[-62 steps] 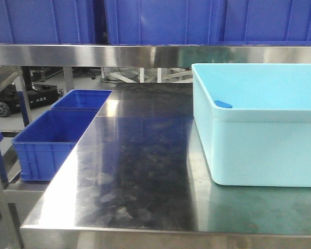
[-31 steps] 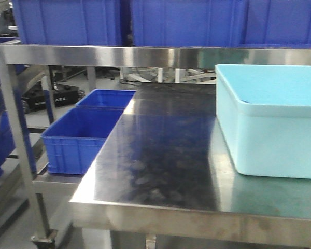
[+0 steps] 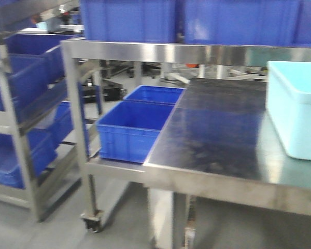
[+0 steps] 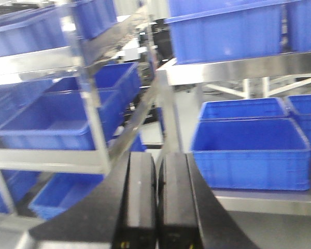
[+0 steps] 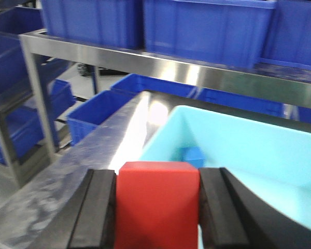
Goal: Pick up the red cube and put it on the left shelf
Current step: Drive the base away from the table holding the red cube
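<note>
Right jaws clamp the red cube (image 5: 156,202), holding it in the air near the light-blue bin (image 5: 259,150) on the tabletop (image 5: 78,161). Left jaws are pressed together with nothing between them. The pick looks done. What is left is to carry the cube to the left shelf (image 3: 22,155) and release it there.

Bright red cube (image 5: 156,199) — pale cyan tub (image 3: 295,119), deep blue crates (image 3: 127,132).
</note>
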{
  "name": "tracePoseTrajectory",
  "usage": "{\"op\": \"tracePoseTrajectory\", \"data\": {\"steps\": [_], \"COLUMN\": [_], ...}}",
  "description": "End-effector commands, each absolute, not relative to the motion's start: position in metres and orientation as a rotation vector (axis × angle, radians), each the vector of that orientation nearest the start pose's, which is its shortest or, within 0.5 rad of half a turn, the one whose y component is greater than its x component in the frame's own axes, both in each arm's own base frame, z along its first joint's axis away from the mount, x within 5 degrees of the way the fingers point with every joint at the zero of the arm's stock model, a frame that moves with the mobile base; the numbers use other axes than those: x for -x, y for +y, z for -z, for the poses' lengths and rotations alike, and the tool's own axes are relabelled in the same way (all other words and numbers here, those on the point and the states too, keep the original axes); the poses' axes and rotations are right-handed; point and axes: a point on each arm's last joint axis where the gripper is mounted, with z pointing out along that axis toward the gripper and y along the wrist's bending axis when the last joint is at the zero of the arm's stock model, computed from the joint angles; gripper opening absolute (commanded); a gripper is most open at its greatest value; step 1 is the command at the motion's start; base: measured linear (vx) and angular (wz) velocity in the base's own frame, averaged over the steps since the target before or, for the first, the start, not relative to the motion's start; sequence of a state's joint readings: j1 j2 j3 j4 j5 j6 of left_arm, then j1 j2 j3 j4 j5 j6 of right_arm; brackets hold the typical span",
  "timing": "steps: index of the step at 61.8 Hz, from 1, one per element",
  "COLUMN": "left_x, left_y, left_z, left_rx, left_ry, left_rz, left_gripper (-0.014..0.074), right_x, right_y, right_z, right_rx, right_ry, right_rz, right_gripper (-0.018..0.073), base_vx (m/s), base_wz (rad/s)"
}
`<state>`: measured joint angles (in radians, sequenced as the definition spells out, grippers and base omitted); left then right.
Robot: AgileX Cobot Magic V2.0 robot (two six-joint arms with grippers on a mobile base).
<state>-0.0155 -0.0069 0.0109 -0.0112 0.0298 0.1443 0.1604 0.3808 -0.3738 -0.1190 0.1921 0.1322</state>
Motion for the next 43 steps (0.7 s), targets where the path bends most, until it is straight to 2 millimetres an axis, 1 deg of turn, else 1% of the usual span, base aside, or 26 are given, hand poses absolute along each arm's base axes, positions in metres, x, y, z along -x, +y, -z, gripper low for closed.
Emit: {"op": "tracePoseTrajectory", "data": {"steps": [1,9,43], "left_x": [-0.0569,-0.0569,-0.0569], "left_y": [-0.0011,-0.0011,-0.0011], "left_z": [-0.2077,-0.2077,-0.2077], "left_rx": [-0.108,-0.108,-0.108], "left_ry": [1.449,1.449,1.449], "left_rz": [-0.089,-0.089,-0.089], "left_gripper": [0.0106,0.0106,0.0106], "right_x": [-0.0899,-0.0899,-0.0899], "right_y": [0.0133,0.0133,0.0133], "right_z": [-0.3129,-0.3129,-0.3129], "right_rx": [0.117,0.117,0.117], "right_ry": [1.571,1.571,1.571], "right_rz": [-0.113,-0.113,-0.113], "right_gripper": [0.0057,0.0057,0.0057], "base_vx": [-0.14,-0.15,-0.16], "base_wz": [0.39,0.27,0.47]}}
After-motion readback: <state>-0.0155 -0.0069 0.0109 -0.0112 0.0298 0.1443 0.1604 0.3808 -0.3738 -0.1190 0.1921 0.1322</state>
